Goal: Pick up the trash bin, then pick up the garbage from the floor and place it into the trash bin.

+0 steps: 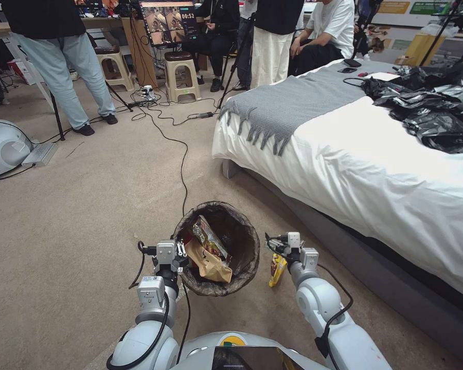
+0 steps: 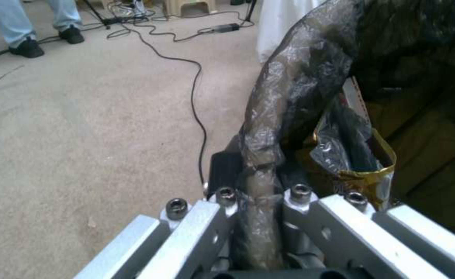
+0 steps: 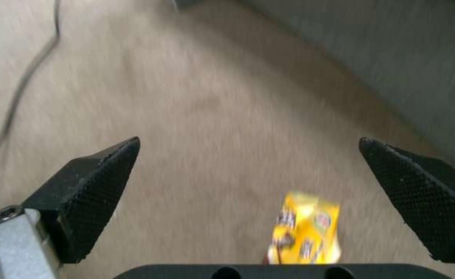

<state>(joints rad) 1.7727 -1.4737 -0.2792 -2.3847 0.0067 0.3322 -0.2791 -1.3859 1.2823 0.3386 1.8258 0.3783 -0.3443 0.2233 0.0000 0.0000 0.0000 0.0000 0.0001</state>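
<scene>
Left claw (image 2: 261,201) pinching trash bin (image 1: 244,257) rim; right claw (image 3: 248,186) spread wide above yellow wrapper (image 3: 305,232).

Left hand (image 2: 261,201) clamped on trash bin (image 2: 300,89) rim, gold wrapper (image 2: 362,174) inside.

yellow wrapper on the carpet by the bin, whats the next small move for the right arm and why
Probably lower the right gripper straight down: it is open above the yellow wrapper, which lies loose on the carpet, while the left gripper holds the trash bin by its rim.
</scene>
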